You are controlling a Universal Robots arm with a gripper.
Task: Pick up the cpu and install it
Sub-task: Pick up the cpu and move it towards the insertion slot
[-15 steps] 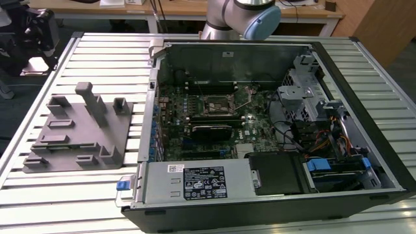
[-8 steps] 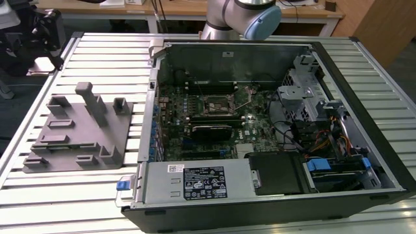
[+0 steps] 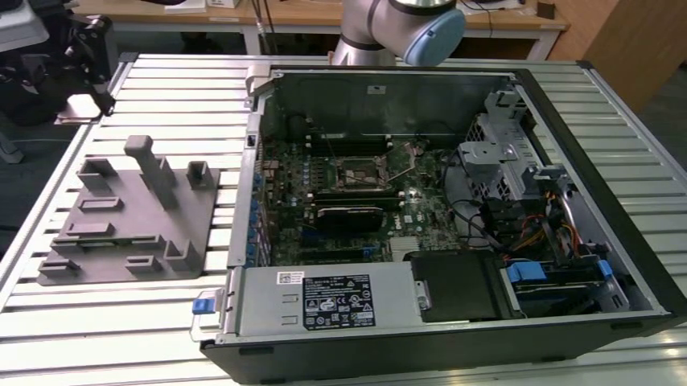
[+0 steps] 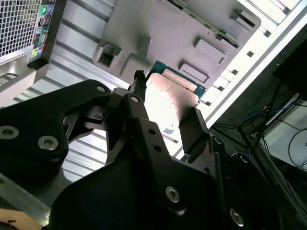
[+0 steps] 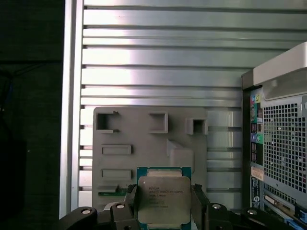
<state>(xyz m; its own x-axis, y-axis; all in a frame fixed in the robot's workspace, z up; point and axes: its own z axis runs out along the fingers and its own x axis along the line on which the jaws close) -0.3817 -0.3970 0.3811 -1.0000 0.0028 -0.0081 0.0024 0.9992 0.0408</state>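
Above the grey fixture, the downward-pointing hand clamps the cpu

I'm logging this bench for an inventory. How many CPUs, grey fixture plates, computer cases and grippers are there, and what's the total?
cpu, held between the gripper's fingers: 1
grey fixture plate: 1
open computer case: 1
gripper: 1
Total: 4

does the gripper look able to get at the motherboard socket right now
Probably yes: the case is open on top, nothing sits over the socket, and the gripper holds the cpu.
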